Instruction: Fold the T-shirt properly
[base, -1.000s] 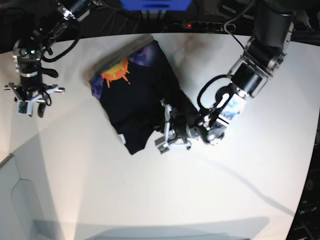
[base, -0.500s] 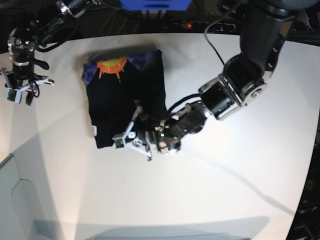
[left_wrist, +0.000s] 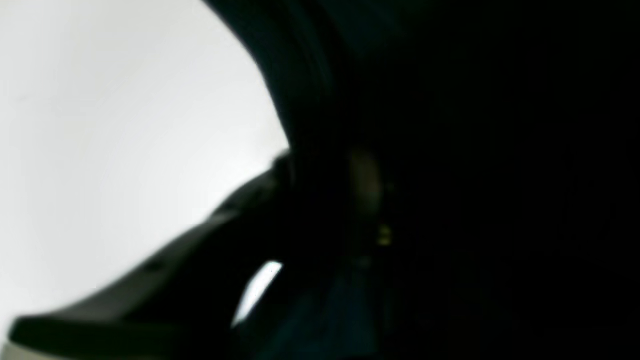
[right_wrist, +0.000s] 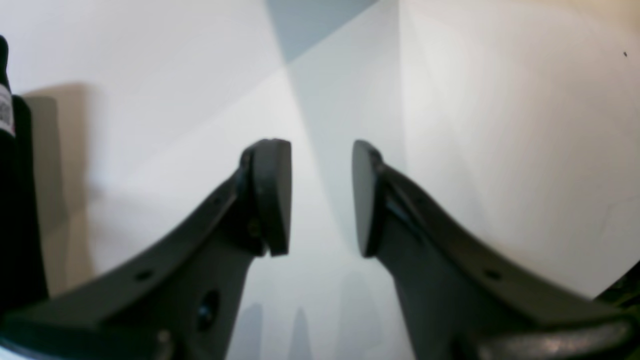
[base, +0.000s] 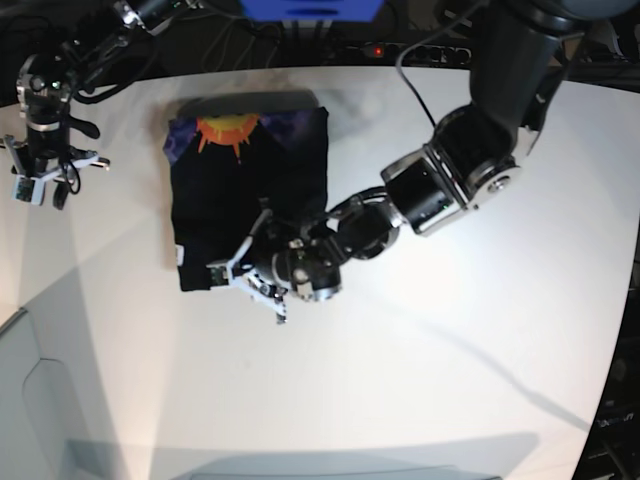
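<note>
One T-shirt (base: 245, 190), one table (base: 420, 380), two claws: left (base: 245, 280), right (base: 40, 180).

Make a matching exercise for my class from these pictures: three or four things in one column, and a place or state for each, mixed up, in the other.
Things:
1. T-shirt
2. right gripper
3. left gripper
4. orange sun print

Places or states:
a. at the shirt's near edge
b. open, above bare table, holding nothing
c. folded on the white table
d. at the shirt's far end

Pairs: 1-c, 2-b, 3-a, 4-d
</note>
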